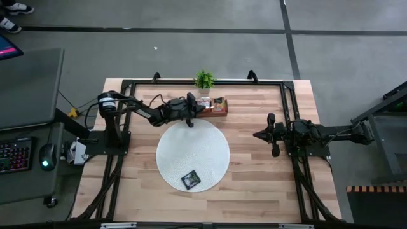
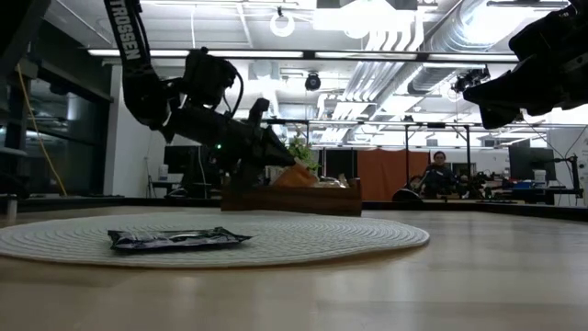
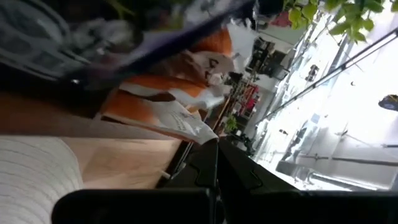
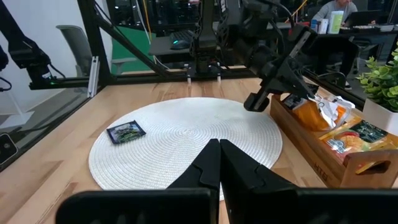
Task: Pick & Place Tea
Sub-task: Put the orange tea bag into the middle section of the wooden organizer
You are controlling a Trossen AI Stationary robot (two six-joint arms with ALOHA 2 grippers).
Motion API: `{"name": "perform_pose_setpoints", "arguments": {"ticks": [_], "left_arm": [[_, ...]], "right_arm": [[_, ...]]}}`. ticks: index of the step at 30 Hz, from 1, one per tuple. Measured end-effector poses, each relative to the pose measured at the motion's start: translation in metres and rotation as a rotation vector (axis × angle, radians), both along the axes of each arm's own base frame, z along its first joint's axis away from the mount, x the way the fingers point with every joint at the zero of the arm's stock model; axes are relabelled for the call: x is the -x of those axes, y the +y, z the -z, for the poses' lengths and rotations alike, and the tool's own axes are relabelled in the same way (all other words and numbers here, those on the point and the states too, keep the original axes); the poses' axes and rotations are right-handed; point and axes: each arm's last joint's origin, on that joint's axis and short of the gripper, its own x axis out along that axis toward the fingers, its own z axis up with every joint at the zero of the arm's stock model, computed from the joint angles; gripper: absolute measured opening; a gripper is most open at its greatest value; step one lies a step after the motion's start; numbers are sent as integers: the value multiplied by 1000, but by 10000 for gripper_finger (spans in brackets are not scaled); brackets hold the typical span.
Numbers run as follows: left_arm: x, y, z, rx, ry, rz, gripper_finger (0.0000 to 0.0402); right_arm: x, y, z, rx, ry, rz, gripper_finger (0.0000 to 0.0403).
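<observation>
A brown wooden tray [image 1: 224,113] at the table's far middle holds several tea sachets, orange and white ones [image 4: 323,115]. One black tea sachet [image 1: 191,180] lies flat on the near part of the round white mat [image 1: 184,146]. My left gripper [image 1: 202,109] is shut and reaches nearly level to the tray's left end, its tips [image 4: 250,104] over the left part of the tray, beyond the mat's far edge. A white and orange sachet [image 3: 180,118] sticks out of the tray just ahead of the fingertips. My right gripper [image 1: 256,135] waits shut at the table's right, holding nothing. My left gripper's shut fingertips [image 3: 216,144] stand right at the sticking-out corner [image 3: 205,132] of the white and orange sachet in the tray. They come level from the table's left. I cannot tell whether they touch it.
A small potted plant [image 1: 204,79] stands just behind the tray at the far edge. A black frame [image 1: 289,102] runs around the table top. Bare wood lies between the mat and the right arm. People sit at desks in the room beyond [image 2: 439,170].
</observation>
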Motion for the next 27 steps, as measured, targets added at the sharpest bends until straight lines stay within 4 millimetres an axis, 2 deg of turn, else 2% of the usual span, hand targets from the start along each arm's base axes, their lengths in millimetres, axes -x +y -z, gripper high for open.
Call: {"name": "perform_pose_setpoints", "arguments": {"ticks": [11,14,23,27], "left_arm": [[-1,0,-1,-56,-6,7,12],[-1,0,-2,-85,2,12,39],[0,1,-2,-103,6,-10,161],[-1,2,-7,-143,-25,-22,196]], "right_arm": [[0,0,0,0,0,0,1],[0,0,0,0,0,0,1],[0,0,0,0,0,0,1],[0,0,0,0,0,0,1]]}}
